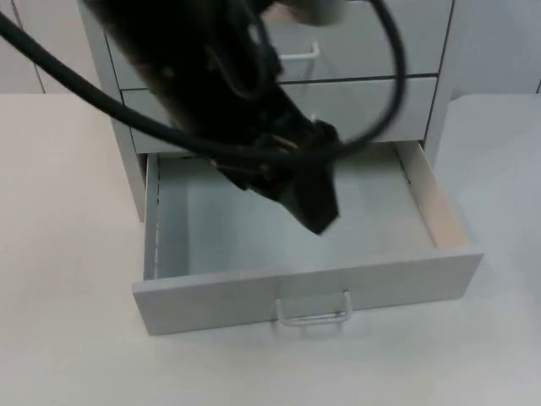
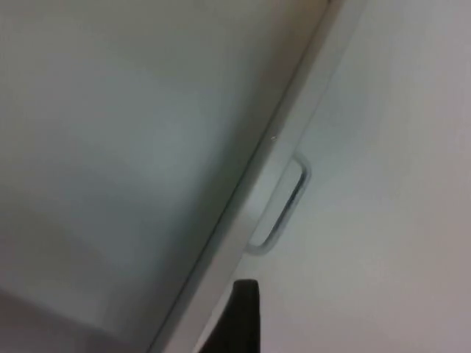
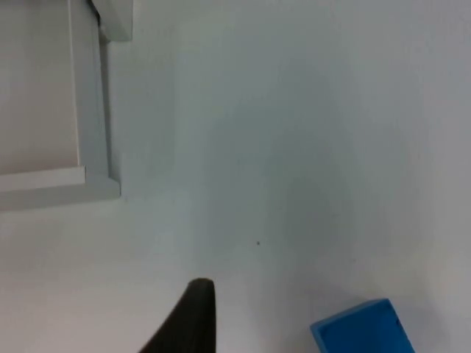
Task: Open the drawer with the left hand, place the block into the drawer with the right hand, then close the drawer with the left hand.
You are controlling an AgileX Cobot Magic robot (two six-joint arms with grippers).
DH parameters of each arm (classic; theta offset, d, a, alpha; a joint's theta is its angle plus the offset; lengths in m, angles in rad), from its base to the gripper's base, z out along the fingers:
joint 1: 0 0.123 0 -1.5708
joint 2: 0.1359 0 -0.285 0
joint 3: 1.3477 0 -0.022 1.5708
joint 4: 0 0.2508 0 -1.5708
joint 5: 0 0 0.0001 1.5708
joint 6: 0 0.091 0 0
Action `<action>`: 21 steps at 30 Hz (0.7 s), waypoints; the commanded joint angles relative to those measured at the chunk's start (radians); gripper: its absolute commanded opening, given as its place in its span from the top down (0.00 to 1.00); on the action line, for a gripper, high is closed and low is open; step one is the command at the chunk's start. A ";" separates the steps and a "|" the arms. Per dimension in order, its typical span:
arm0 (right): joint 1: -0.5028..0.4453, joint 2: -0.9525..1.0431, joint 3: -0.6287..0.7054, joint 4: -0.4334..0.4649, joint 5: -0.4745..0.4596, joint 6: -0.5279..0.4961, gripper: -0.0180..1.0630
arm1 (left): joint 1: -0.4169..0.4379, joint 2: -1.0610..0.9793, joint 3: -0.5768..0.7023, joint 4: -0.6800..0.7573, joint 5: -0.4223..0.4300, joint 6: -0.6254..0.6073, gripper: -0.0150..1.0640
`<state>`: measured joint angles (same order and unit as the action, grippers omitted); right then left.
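Observation:
The bottom drawer (image 1: 245, 237) of the grey cabinet (image 1: 363, 101) stands pulled out, and its bare floor holds nothing. Its front panel carries a metal handle (image 1: 313, 315). My left gripper (image 1: 314, 211) hangs over the middle of the drawer, behind the front panel and apart from the handle. In the left wrist view the drawer floor (image 2: 110, 147) and the handle (image 2: 283, 206) lie below the left gripper (image 2: 239, 316). In the right wrist view a blue block (image 3: 360, 332) lies on the white table, a little to one side of my right gripper (image 3: 193, 316). A corner of the drawer (image 3: 44, 184) shows there too.
Two more drawers of the cabinet, both closed, sit above the pulled-out one; the upper drawer has a handle (image 1: 297, 56). White table top (image 1: 68, 254) runs around the cabinet and in front of the drawer.

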<state>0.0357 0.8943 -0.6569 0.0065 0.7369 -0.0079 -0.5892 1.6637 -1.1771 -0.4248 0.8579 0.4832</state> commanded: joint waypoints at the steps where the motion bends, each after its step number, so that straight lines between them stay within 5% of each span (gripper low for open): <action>1: -0.003 -0.003 0.002 0.000 -0.001 -0.003 0.01 | 0.055 -0.053 0.050 -0.042 0.013 -0.018 0.22; 13: -0.003 -0.003 0.002 0.000 -0.001 -0.003 0.01 | 0.215 -0.249 0.271 0.095 -0.089 -0.237 0.22; 21: -0.003 -0.003 0.002 0.000 -0.001 -0.003 0.01 | 0.329 -0.359 0.344 0.404 -0.068 -0.519 0.22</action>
<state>0.0357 0.8943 -0.6569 0.0065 0.7369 -0.0079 -0.2655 1.3195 -0.8386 -0.0606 0.7821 0.0085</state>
